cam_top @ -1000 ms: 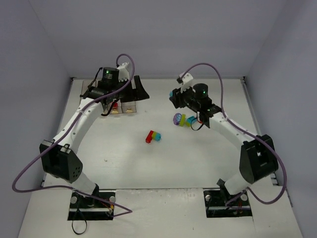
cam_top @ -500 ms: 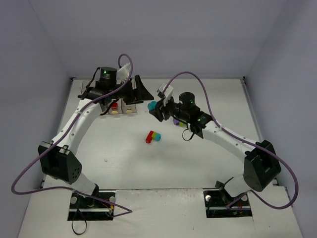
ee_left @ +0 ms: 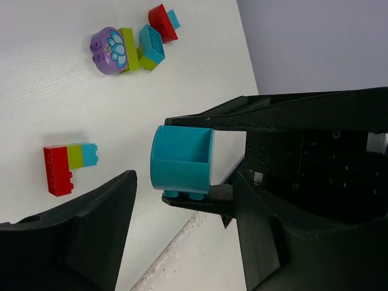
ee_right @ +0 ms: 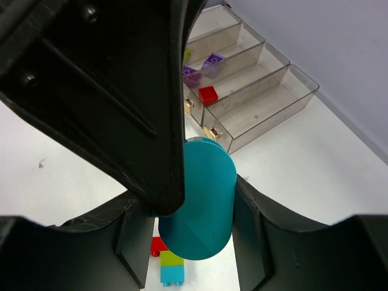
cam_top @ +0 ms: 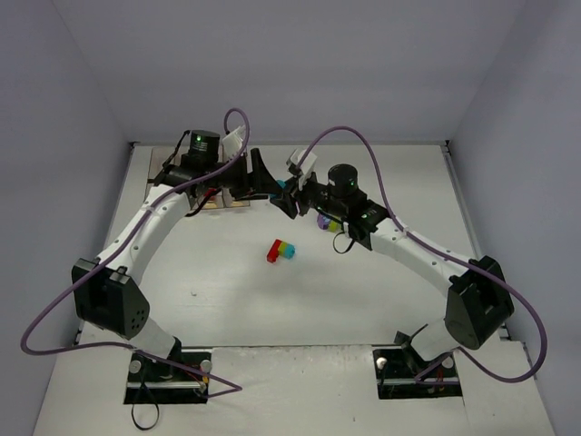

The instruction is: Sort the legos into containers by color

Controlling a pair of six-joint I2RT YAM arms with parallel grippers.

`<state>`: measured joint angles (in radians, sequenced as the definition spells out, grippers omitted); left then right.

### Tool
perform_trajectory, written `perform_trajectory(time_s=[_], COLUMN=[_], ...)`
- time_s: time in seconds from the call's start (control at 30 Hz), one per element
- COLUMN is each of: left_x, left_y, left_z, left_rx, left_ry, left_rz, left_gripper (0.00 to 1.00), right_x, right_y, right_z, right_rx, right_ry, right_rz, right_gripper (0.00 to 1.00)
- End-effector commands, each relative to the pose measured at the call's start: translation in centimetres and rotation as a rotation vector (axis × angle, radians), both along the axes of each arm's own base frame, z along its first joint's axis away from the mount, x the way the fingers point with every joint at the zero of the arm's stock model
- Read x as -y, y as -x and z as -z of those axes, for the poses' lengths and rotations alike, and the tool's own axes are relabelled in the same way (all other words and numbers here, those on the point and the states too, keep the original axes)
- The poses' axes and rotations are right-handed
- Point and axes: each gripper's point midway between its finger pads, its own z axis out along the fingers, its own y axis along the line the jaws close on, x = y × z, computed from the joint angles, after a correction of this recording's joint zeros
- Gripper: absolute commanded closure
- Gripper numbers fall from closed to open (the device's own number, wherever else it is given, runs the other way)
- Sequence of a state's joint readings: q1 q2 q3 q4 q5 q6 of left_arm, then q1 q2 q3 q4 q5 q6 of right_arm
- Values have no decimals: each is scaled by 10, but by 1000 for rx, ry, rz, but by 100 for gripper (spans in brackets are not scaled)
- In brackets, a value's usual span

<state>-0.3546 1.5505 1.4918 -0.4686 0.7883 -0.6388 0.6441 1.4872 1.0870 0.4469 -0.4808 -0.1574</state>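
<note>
Pinching the teal brick [ee_left: 182, 159] with the right tool [ee_right: 193, 221], one finger on the studded face and one on the face opposite. Holding it up off the bench [ee_left: 48, 109], not far from the bins [ee_right: 273, 118].

Standing spread around that same brick with the left tool [ee_left: 185, 182], one finger beside each free side. Showing a gap on both sides, so gripping nothing yet.

Looking, by this pose, like a hand-over from right to left. Doing it well probably means:
- Centring the left fingers on the two free faces before squeezing, so as not to be twisting the brick out of the right tool's pinch.
- Pressing in evenly and squarely, well clear of the right tool's fingers.
- Letting go with the right tool only once the left is gripping firmly, since a slip means dropping the brick onto the bench.

Beyond the tools, showing a red brick [ee_right: 208, 94] and purple bricks [ee_right: 203, 66] lying in separate bins, with the nearest bin looking bare and so likely waiting for teal. Leaving more loose bricks [ee_left: 130, 45] on the bench.
</note>
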Motion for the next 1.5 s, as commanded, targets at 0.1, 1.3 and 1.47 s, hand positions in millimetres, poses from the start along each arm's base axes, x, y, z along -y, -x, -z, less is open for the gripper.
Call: perform_trajectory(time_s=[0.1,1.3,1.47], left_x=[10,-151,-144], left_y=[-9,-244,-247], left_z=[-22,110,109], left_rx=[101,240,254], left_ry=[36,-775,-746], left_rz=[19,-601,-581], left_gripper=[57,74,51], right_x=[-17,90,82], right_y=[-1,8,8], right_z=[-42,63,76], right_rx=[104,-273,-295], right_ry=[-91,67,105], right_rz=[-54,383,333], right_gripper=[90,12,13])
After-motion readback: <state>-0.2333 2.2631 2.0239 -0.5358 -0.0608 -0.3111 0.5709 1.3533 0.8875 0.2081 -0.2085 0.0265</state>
